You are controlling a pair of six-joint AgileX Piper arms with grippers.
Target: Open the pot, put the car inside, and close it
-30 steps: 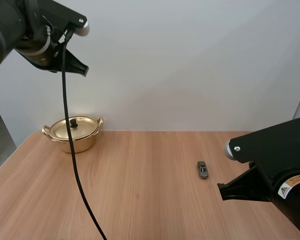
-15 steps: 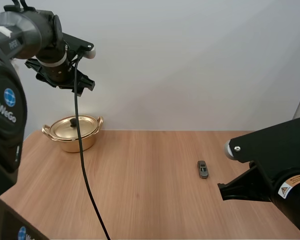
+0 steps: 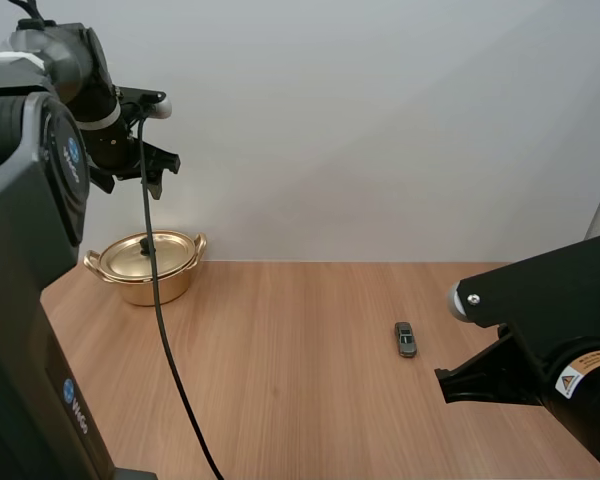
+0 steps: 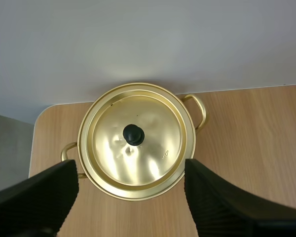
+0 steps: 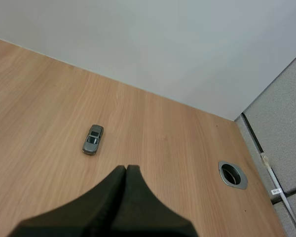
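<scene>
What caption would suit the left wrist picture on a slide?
Open left gripper hovers above the gold pot, its lid on, near the table corner.

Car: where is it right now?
In the high view the car lies right of centre on the table, far from the pot, ahead of the right gripper.

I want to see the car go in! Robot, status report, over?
Left end effector open above pot, lid on. Right end effector shut. Car on table. Nothing between car and pot.

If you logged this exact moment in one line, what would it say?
left gripper: open, above pot | lid: on pot | right gripper: shut, near car | car: on table, apart from pot
</scene>
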